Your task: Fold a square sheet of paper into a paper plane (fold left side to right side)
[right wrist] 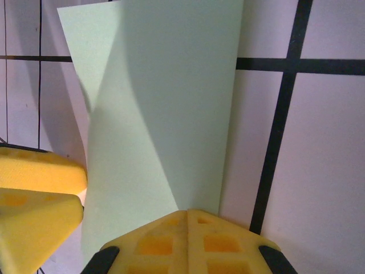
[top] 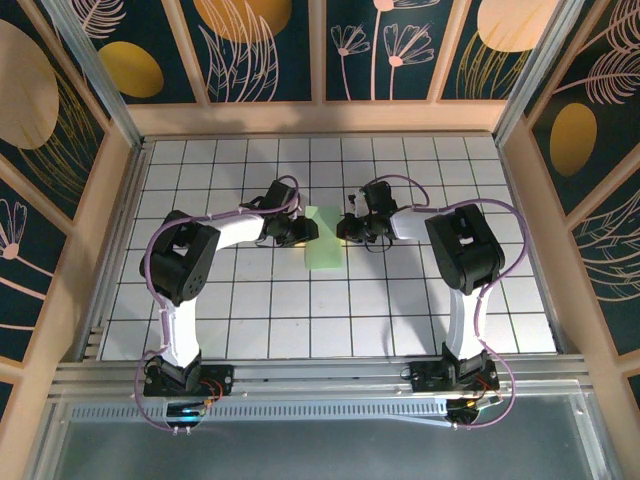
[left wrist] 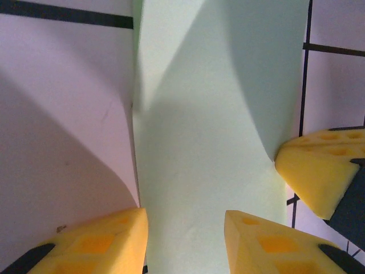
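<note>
- White grid-tiled table (top: 250,320) inside a panelled enclosure, my two arm bases at 6 o'clock.
- Left gripper (left wrist: 185,242): jaws part-way apart, straddling the square sheet of paper (top: 325,248) from its 9 o'clock side. I see nothing clamped.
- Right gripper (right wrist: 188,240): fingers closed tip to tip, set on the sheet's 3 o'clock edge.
- Sheet: mid-table between both tools, reading as a narrow upright strip, apparently doubled over. Its 9 o'clock edge stands slightly off the tile.
- Risk, near: if my closed right tips drag sideways, the strip slides and the layers lose register.
- Risk, mid: the raised edge may spring open should the left jaws lift before a crease is pressed.
- Risk, far: uneven pressure could skew the crease toward 12 o'clock.
- Unclear: whether the right tips nip a layer or merely press.
- Unclear: part of the sheet lies under my fingers, and the diagonal tones may be shadow or fold.
</note>
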`<state>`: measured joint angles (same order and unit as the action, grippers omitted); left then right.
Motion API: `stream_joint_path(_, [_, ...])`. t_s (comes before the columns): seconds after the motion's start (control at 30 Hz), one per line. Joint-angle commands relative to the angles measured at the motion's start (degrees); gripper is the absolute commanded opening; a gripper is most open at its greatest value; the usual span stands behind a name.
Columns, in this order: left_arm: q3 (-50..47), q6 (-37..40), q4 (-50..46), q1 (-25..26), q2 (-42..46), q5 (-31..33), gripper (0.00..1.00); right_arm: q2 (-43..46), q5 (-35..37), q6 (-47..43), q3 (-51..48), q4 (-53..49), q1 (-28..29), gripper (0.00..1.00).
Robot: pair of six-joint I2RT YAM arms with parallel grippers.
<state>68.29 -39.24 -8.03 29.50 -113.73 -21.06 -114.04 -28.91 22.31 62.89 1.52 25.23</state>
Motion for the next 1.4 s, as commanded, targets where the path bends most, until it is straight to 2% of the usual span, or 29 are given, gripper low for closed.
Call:
stream_joint_path(0.0, [-1.64,-0.69,-4.90,1.22,0.36,-4.68,0.40,-0.57,4.82,-1.67,-1.63,-4.05,-0.26,0.00])
stream_joint_path(0.4, [-6.77,-10.50,8.10,1.17,2.61,-6.86,0.43,-0.36,4.74,-1.91,-1.66,-4.17,-0.27,0.00])
stream_joint_path(0.57, [-7.56,-12.33,6.27,1.13,4.08,-4.44,0.45,-0.31,4.82,-1.91,-1.81,-4.09,-0.22,0.00])
stream_joint_path(1.07, [-11.57,-20.50,14.24,1.77,6.03,-9.25,0.45,-0.52,4.12,-1.90,-2.26,-2.92,-0.35,0.00])
stream_joint_path(1.37, [-9.81,-20.79,14.98,1.79,5.74,-4.79,0.46,-0.24,3.77,-2.09,-2.93,-2.38,-0.32,0.00])
